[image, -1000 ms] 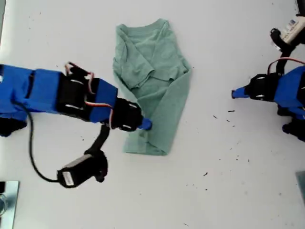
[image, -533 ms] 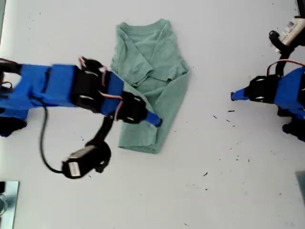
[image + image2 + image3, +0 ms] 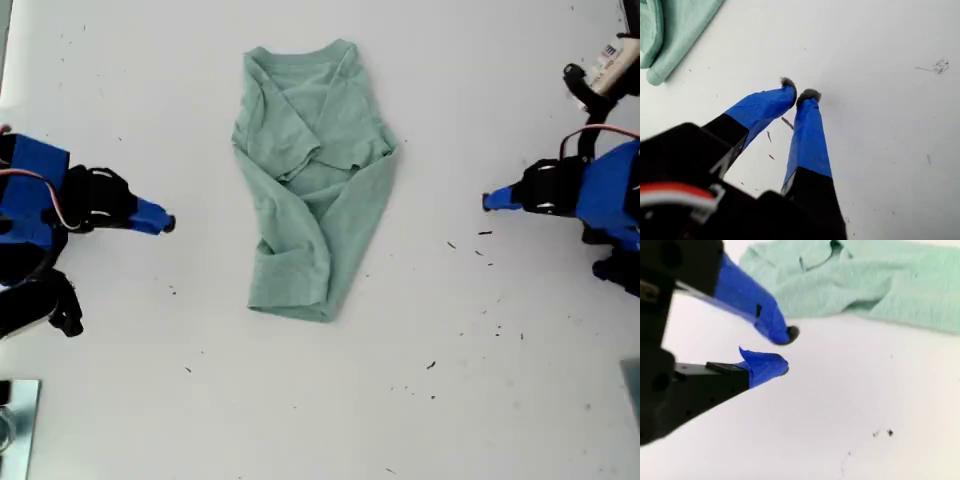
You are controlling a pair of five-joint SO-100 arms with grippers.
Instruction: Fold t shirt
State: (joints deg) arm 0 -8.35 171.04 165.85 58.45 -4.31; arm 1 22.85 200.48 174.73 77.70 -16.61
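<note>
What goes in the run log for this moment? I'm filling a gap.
t shirt: partly folded, on table | my first gripper: shut, empty | my second gripper: shut, empty

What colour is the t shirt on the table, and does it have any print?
The t shirt is plain sage green with no print; the exterior view shows it best.

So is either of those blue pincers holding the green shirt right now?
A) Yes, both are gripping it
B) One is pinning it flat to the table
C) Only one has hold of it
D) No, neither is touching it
D: in the exterior view the t shirt lies alone on the white table, and both wrist views show bare table between the blue tips, with the cloth well off to the side.
</note>
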